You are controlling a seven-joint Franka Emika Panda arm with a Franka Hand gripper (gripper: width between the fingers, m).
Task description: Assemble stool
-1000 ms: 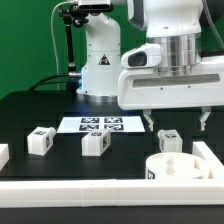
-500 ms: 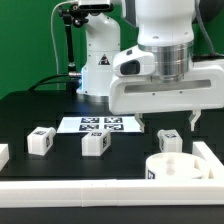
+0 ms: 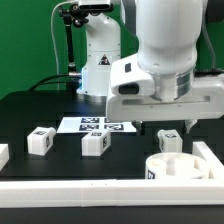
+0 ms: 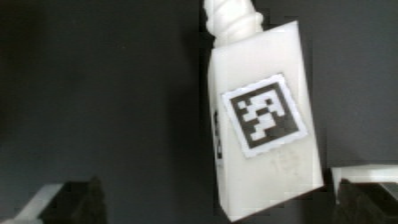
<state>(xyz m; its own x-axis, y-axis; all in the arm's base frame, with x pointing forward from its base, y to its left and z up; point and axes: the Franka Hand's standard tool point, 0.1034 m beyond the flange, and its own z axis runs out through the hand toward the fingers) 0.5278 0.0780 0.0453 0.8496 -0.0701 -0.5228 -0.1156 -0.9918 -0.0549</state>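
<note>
Two-finger gripper (image 3: 163, 126): shifted toward the exterior view's left, jaws spread wide. Chunky white plastic stool leg (image 4: 258, 110): below, between them, ungripped.

Bright even light; glare-washed white leg (image 4: 260, 60), soft blur close up

A robotics lab: a white robot arm (image 3: 165, 40) stands on a black table (image 3: 40, 108) before a green backdrop (image 3: 25, 40), with a marker board (image 3: 100, 125) and tagged white parts (image 3: 40, 141) laid out
</note>
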